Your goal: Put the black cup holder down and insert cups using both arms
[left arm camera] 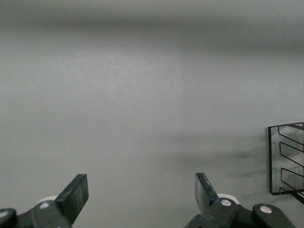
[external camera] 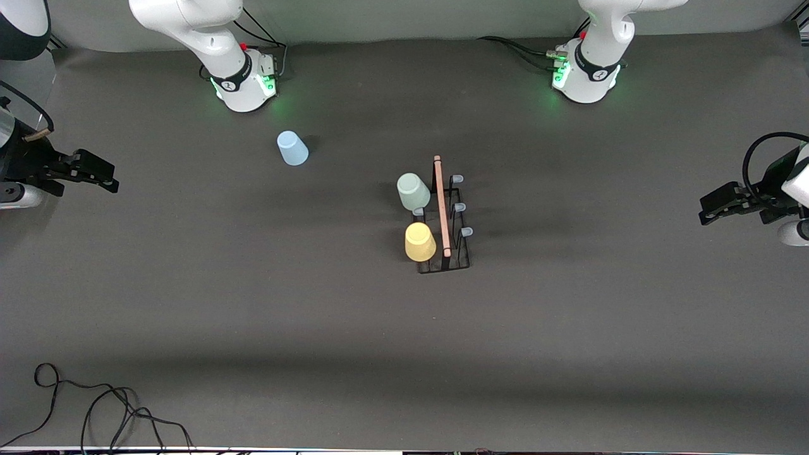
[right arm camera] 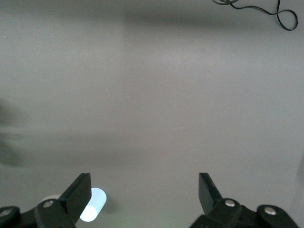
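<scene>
Both my claws, left [external camera: 708,213] and right [external camera: 109,179], hang spread and empty at the bench ends; holder [external camera: 444,218] sits centre, blue cup [external camera: 292,148] at its ten o'clock, liable to tip if nudged.

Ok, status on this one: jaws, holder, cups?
Left gripper and right gripper open, empty, waiting at table ends. Holder upright mid-table; green cup and yellow cup on pegs. Blue cup loose near right base. Nothing blocking.
</scene>
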You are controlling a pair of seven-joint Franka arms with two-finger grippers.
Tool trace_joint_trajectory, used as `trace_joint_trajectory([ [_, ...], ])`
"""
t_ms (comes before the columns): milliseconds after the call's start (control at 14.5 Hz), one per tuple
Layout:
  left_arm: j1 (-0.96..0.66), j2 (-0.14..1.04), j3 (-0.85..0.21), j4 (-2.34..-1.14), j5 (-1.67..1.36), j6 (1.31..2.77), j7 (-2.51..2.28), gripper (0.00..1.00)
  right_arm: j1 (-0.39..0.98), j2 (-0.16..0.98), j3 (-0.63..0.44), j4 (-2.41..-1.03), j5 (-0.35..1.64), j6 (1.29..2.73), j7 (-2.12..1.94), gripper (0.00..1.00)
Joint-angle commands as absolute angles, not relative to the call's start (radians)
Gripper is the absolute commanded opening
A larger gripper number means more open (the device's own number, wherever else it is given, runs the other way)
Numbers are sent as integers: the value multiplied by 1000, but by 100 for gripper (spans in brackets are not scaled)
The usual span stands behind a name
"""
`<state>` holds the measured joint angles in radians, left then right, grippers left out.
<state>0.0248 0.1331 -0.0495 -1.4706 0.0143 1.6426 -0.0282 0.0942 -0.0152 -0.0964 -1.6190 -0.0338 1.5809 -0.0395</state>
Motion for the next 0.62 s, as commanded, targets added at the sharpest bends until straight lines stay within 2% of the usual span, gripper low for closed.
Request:
trace_joint_trajectory([
  [0, 25, 129, -49, -1470, 14, 1631, -34, 100, 104, 14, -107, -1582, -55, 1552, -52, 100],
  [552, 21, 129, -51, -1465, 14, 1638, -35, 100, 109, 21, -107, -1585, -54, 1551, -41, 100],
])
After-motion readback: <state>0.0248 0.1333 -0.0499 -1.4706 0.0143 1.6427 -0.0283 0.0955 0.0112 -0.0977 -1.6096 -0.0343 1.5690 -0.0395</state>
